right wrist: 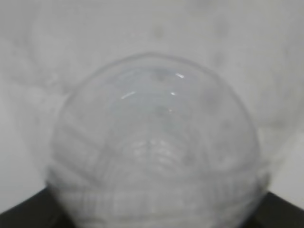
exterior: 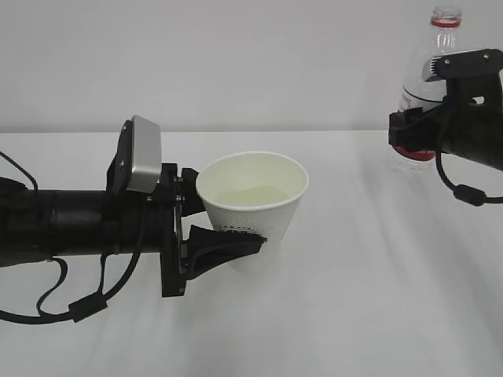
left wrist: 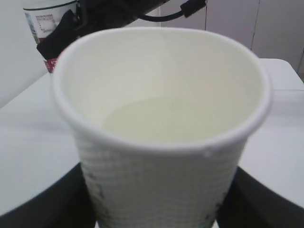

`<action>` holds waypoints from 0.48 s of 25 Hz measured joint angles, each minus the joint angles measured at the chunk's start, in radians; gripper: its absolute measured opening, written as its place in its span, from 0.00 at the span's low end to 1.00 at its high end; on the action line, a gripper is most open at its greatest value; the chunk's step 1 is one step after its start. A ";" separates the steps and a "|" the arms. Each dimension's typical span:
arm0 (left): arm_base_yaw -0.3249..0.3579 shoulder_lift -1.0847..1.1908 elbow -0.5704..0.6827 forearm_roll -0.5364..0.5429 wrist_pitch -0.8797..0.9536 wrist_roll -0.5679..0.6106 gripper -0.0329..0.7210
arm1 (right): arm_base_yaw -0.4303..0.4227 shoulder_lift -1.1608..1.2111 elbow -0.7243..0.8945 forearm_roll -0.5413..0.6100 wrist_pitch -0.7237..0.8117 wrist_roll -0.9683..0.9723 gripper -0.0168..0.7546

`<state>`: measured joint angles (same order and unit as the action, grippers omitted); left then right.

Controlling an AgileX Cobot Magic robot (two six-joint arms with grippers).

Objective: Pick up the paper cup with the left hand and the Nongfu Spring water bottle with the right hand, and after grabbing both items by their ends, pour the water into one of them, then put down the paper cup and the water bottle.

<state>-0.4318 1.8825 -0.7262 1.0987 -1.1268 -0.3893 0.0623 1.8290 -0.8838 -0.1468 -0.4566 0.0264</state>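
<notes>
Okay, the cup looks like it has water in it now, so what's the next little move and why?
Probably lower the water bottle onto the table. The left gripper holds the paper cup upright in the air with water already inside, and the Nongfu Spring water bottle stands upright in the right gripper, well apart.

The exterior view looks across the table point(exterior: 330, 314) from the front, slightly above. The left wrist view sits close behind the cup point(left wrist: 161, 142), facing the bottle point(left wrist: 45, 23). The right wrist view presses against the bottle point(right wrist: 156, 152). All share the bottle.
</notes>
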 joint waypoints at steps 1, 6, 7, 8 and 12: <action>0.000 0.000 0.000 -0.002 0.000 0.000 0.69 | 0.000 0.012 0.000 0.012 -0.002 0.000 0.62; 0.000 0.000 0.000 -0.012 0.000 0.000 0.69 | 0.000 0.066 0.000 0.052 -0.034 -0.026 0.62; 0.000 0.000 0.000 -0.014 0.000 0.000 0.69 | 0.000 0.073 -0.002 0.060 -0.039 -0.033 0.62; 0.000 0.000 0.000 -0.019 0.000 0.000 0.69 | 0.000 0.082 -0.002 0.068 -0.041 -0.041 0.62; 0.000 0.000 0.000 -0.027 0.000 0.000 0.69 | 0.000 0.119 -0.003 0.084 -0.059 -0.054 0.62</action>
<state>-0.4318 1.8825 -0.7262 1.0714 -1.1268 -0.3893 0.0623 1.9476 -0.8869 -0.0628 -0.5158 -0.0271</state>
